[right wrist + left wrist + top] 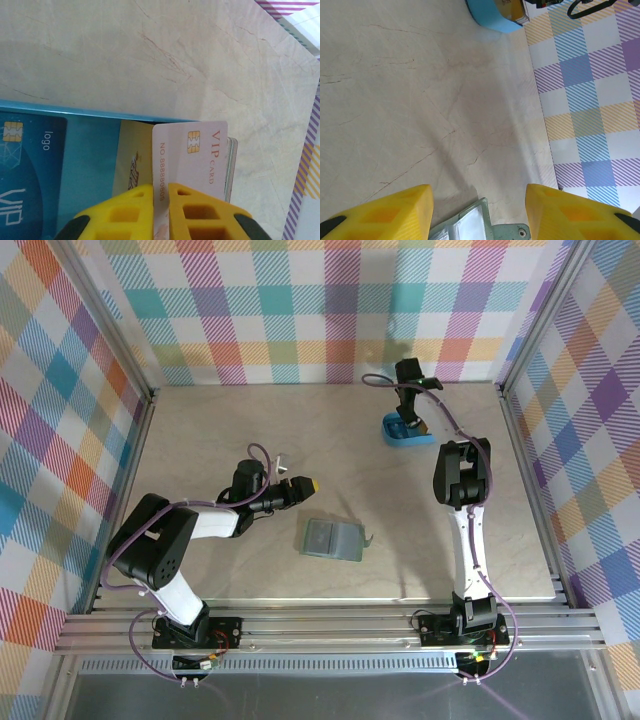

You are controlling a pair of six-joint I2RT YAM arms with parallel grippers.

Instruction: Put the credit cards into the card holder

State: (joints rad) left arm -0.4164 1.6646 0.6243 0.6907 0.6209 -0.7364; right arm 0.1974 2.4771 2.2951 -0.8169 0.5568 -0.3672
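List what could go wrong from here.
1. The right fingers are closing on the VIP card near one edge only; it may pivot or slip on lift.
2. The yellow card sits right beside it in the blue tray and could drag along.
3. The card holder lies loose, left fingers open near it; it may slide during insertion.

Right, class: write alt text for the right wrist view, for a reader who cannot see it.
The right hand is closing on a pale pink VIP card at one edge over a blue tray. A yellow card sits behind it, a blue VIP card lies to the left, and beige table lies beyond.
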